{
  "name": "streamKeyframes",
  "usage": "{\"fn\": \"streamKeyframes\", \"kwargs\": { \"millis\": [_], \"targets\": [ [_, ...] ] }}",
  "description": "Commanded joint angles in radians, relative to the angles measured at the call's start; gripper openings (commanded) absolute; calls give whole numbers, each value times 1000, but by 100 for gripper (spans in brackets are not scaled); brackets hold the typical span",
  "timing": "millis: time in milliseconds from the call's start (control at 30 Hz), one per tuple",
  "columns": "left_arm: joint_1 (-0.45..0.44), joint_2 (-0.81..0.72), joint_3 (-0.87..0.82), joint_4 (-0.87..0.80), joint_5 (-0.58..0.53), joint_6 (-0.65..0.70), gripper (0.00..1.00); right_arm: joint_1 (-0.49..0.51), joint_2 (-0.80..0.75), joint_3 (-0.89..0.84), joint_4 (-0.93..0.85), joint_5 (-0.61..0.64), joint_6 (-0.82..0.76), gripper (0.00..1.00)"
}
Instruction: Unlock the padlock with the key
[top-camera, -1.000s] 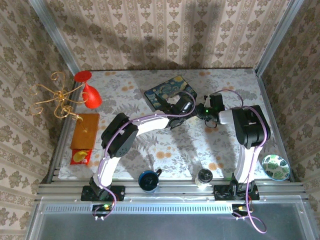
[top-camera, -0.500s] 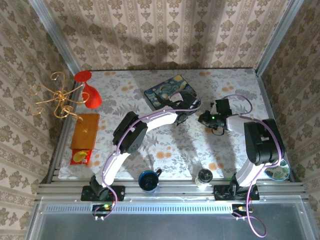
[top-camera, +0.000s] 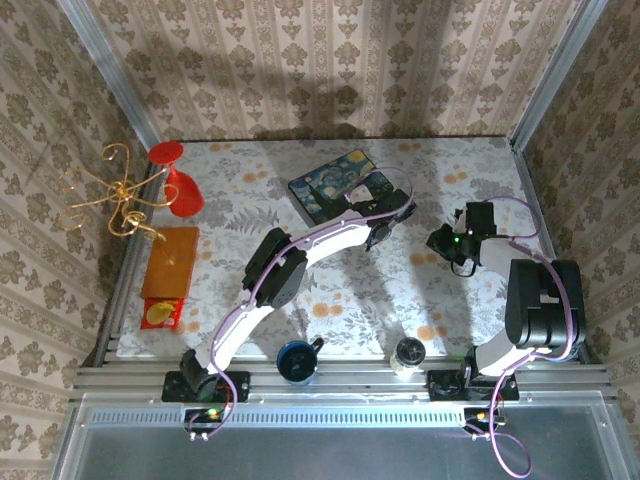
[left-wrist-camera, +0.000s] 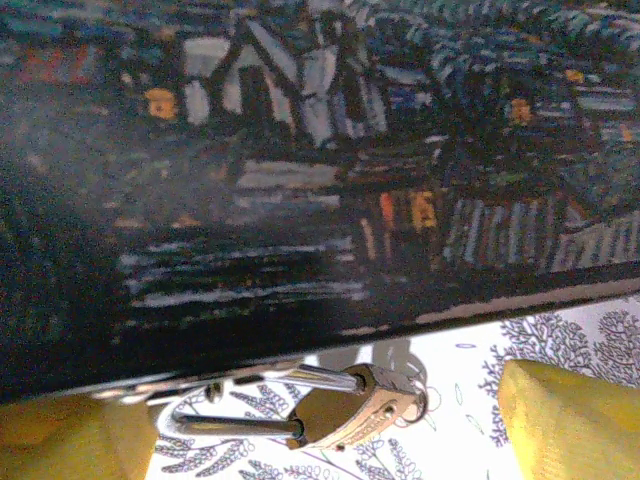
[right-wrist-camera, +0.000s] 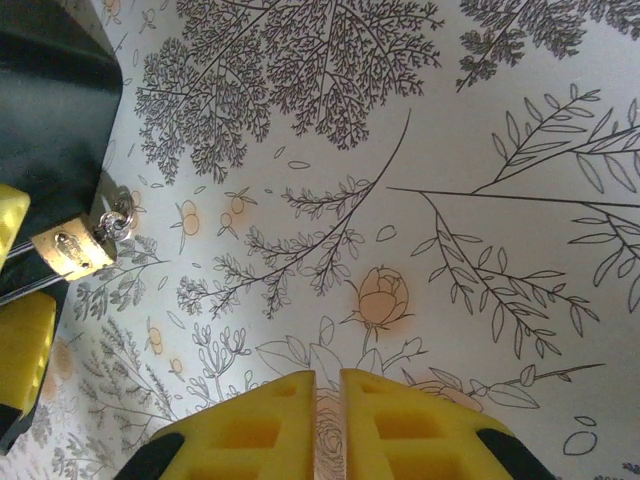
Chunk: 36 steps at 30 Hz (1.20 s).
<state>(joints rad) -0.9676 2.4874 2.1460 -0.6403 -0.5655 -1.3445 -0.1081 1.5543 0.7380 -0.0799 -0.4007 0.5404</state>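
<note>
The tiny brass padlock (left-wrist-camera: 350, 405) lies on the flowered cloth at the edge of the dark blue painted box (left-wrist-camera: 320, 150), its thin silvery shackle (left-wrist-camera: 235, 427) pointing left. A small silvery ring or key piece (right-wrist-camera: 115, 221) sits at the padlock's (right-wrist-camera: 68, 251) free end; I cannot tell which it is. My left gripper (left-wrist-camera: 320, 430) is open, its yellow fingers (left-wrist-camera: 570, 420) on either side of the padlock without touching it. My right gripper (right-wrist-camera: 328, 385) is nearly shut over bare cloth, well right of the padlock. From above, the left gripper (top-camera: 383, 228) is at the box's (top-camera: 335, 185) right corner and the right gripper (top-camera: 442, 240) stands apart.
A red glass (top-camera: 180, 185), a gold wire stand (top-camera: 105, 195) and an orange box (top-camera: 170, 260) stand at the left. A dark cup (top-camera: 297, 362) and a small jar (top-camera: 408, 352) sit at the near edge.
My right gripper has drawn back to the right, away from the box. The left arm has kept its gripper at the box's right corner.
</note>
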Motion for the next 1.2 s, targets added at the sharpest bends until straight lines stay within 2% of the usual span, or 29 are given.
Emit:
{"fn": "streamKeyframes", "kwargs": {
  "millis": [0,200,367,533,567,600,900,1167],
  "targets": [
    [2,24,47,-139,-69,-57,87,-9,-17,-15,-6,-54,-18,16],
    [-2,25,38,-204,-83,-71,79,-12,-13,-14,15,-78,-6,16],
    [-17,29,26,-211,-71,-48,78,-15,-26,-23,28,-73,-5,17],
    [-31,24,16,-221,-52,-37,72,-15,-50,-35,27,-67,-14,25],
    [-35,18,13,-216,-46,-27,67,-15,-57,-38,28,-65,-16,27],
    [-41,12,10,-210,-39,-18,65,-15,-62,-41,29,-63,-17,32],
    [-33,9,-6,-144,-19,16,68,-15,-69,-41,20,-46,-31,47],
    [-16,34,19,-110,-10,40,67,-15,-85,-46,23,-40,-36,48]
  ]
}}
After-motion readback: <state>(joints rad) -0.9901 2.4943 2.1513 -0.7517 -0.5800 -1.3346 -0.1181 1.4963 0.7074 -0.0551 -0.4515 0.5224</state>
